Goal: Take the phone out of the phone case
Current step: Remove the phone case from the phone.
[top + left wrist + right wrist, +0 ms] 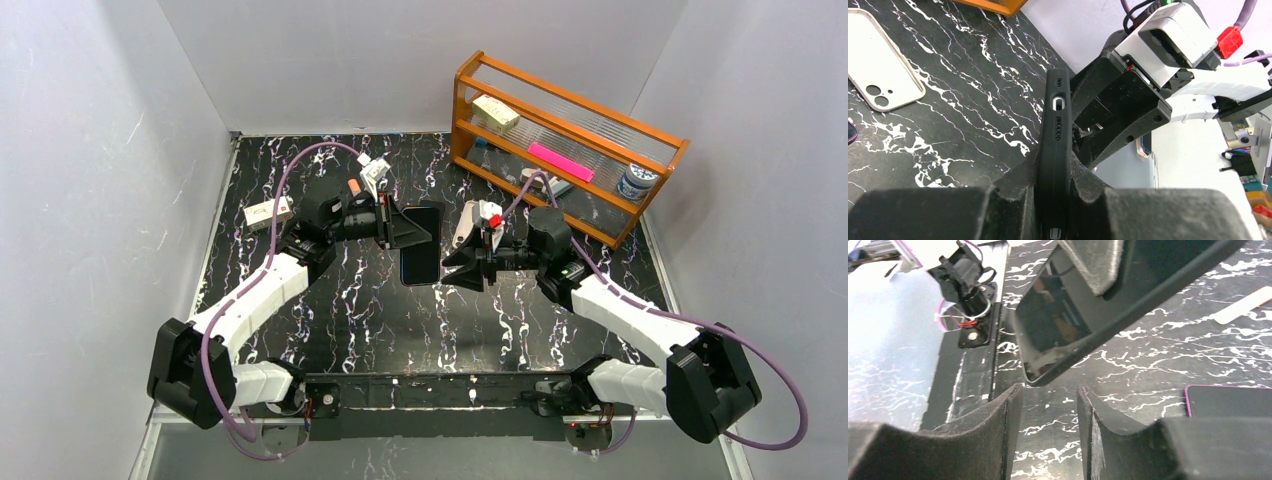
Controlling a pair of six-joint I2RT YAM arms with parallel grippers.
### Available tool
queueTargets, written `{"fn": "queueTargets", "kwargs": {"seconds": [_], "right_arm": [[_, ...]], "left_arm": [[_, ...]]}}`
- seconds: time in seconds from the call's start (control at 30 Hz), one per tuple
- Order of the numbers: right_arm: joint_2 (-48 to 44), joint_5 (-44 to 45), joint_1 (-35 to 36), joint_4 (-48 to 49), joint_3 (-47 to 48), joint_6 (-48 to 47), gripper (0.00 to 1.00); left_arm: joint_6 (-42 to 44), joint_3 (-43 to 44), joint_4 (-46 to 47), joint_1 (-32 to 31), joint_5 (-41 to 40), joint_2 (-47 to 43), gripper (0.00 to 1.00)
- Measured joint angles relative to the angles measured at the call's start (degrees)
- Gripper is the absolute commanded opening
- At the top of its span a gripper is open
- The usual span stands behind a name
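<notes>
A dark phone [1053,325] sits inside its black phone case [1058,125]. My left gripper [1054,165] is shut on the cased phone, its pads on the front and back faces, and holds it flat above the table [420,245]. In the right wrist view the screen faces the camera and the case rim runs along its lower edge. My right gripper [1048,392] is open just short of the phone's near corner, with nothing between its fingers. Seen from above, it [450,265] sits right beside the phone's right edge.
A white phone case [878,75] lies flat on the black marbled table [360,310], behind the right gripper. A pink-rimmed phone [1228,400] lies near the right fingers. An orange wooden rack [560,140] stands at the back right. A small white item [268,212] lies far left.
</notes>
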Motion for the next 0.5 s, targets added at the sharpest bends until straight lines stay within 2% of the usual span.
{"fn": "queueTargets", "kwargs": {"seconds": [0.37,0.5], "right_arm": [[2.9,-7.6,0.8,4.0,0.1,4.2,0.53],[4.6,-8.4,1.6,4.5,0.2,4.5,0.47]], "left_arm": [[2.5,0.0,1.0,0.0,2.4,-1.3,0.00],[2.1,0.0,2.5,0.0,3.1,-1.7,0.00]]}}
